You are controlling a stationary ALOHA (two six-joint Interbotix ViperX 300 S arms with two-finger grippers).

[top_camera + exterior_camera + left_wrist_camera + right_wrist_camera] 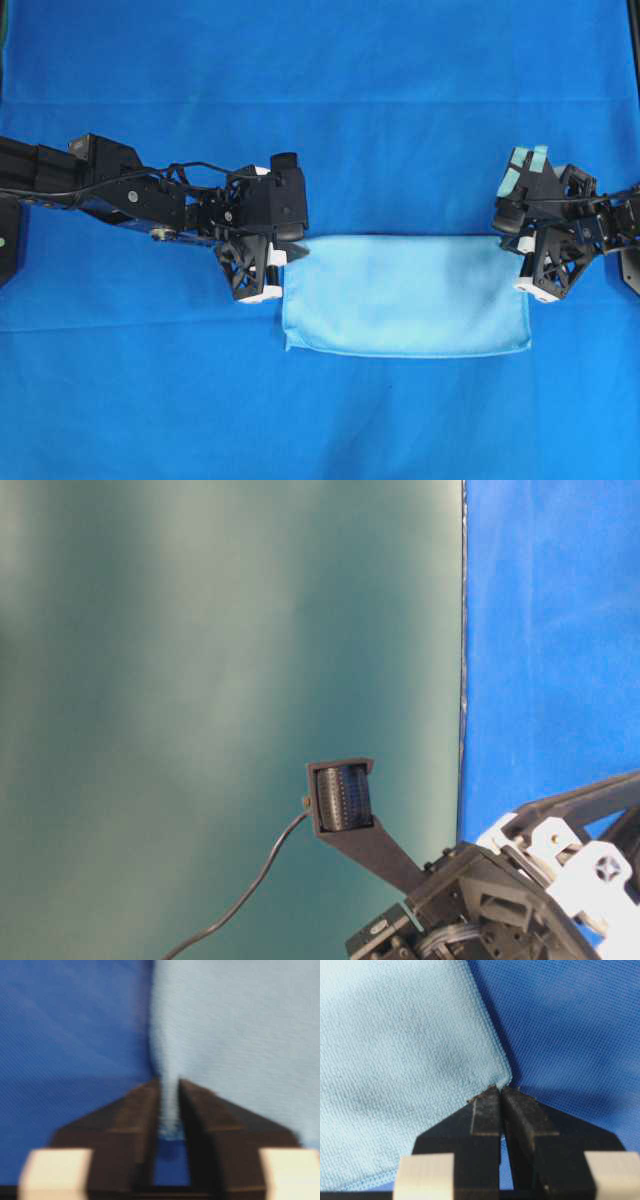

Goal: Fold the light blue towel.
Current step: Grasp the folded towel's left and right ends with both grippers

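Towel pinched at both upper corners

The light blue towel lies folded mid-bench; the left tool and right tool each clamp narrowly on a far corner.

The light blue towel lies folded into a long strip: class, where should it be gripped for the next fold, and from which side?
Grip the light blue towel at its two upper corners, one end effector coming in from each short end. It lies flat, so only hems and corners offer an edge to pinch. The left end effector and right end effector are pinched there already.

surface: royal-blue sheet, faint creases | backdrop: plain teal wall | light: even
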